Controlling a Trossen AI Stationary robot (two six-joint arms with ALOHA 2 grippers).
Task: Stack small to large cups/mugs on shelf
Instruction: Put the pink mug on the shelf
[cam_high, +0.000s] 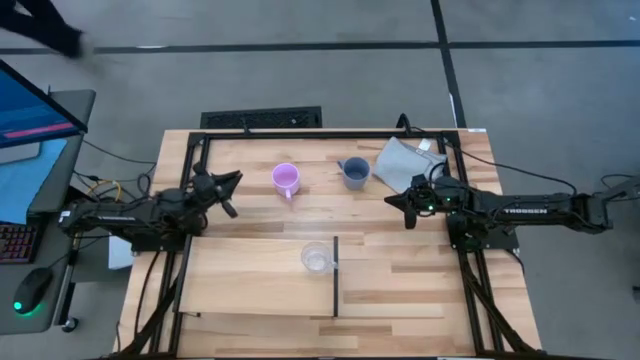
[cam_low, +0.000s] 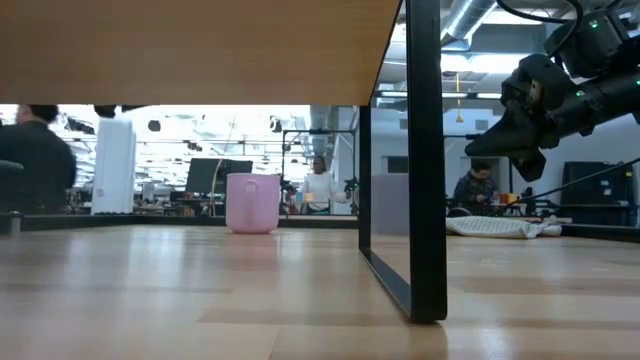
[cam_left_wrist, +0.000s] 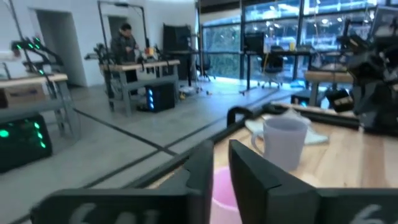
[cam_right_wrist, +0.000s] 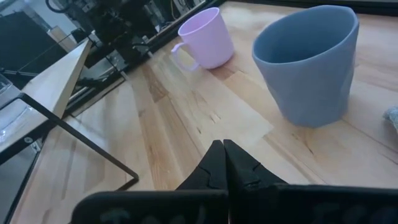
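Clear cup (cam_high: 316, 258) already sits on the shelf (cam_high: 250, 280) at six o'clock; pink mug (cam_high: 286, 179) and blue mug (cam_high: 355, 172) wait on the table toward twelve, likely next. Left hand (cam_high: 229, 196) slightly parted, right hand (cam_high: 407, 206) together, both empty.

Striped wood tabletop (cam_high: 400, 290) carrying pink mug (cam_high: 286, 179) just ahead of left end effector (cam_high: 232, 193), blue-grey mug (cam_high: 355, 172) and grey cloth (cam_high: 403, 162) near right end effector (cam_high: 405, 207). Pale shelf (cam_high: 250, 285) bearing clear cup (cam_high: 317, 258), seemingly upright.
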